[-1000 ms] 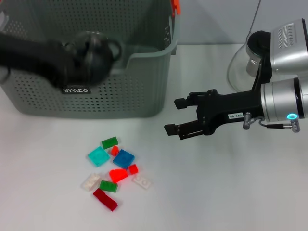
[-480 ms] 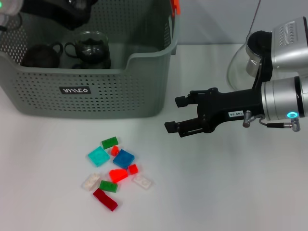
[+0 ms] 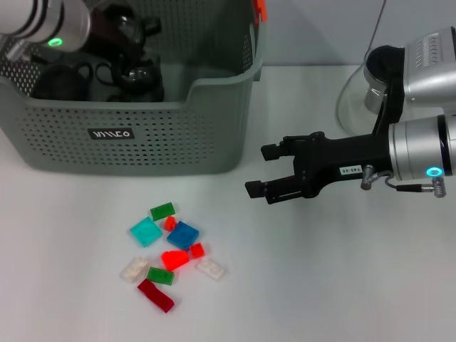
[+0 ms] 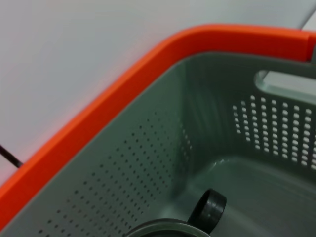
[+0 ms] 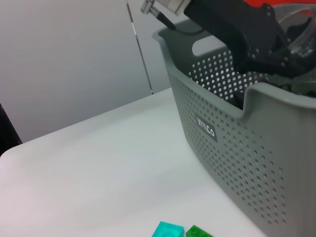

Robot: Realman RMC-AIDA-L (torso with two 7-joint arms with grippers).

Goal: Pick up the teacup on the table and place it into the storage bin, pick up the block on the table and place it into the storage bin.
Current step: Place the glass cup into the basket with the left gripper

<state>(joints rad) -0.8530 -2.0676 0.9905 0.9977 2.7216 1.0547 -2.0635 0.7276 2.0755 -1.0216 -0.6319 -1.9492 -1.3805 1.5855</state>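
Note:
The grey-green storage bin (image 3: 178, 142) stands at the back left of the table. Two dark teacups sit inside it, one (image 3: 60, 82) at the left and one (image 3: 137, 75) beside it. My left gripper (image 3: 125, 28) hangs over the bin just above them, holding a teacup. The left wrist view shows the bin's inner wall (image 4: 148, 163) and a cup handle (image 4: 210, 210). Small coloured blocks (image 3: 171, 249) lie in a heap on the table in front of the bin. My right gripper (image 3: 260, 171) hovers open to the right of the bin, up and right of the blocks.
An orange band runs along the bin's back rim and round its corner. A clear glass vessel (image 3: 354, 107) stands at the back right, behind my right arm. The right wrist view shows the bin's labelled wall (image 5: 232, 148) and a teal block (image 5: 170, 231).
My left arm carried a teacup over the bin's front and lowered it inside, still holding it. The right gripper has barely moved.

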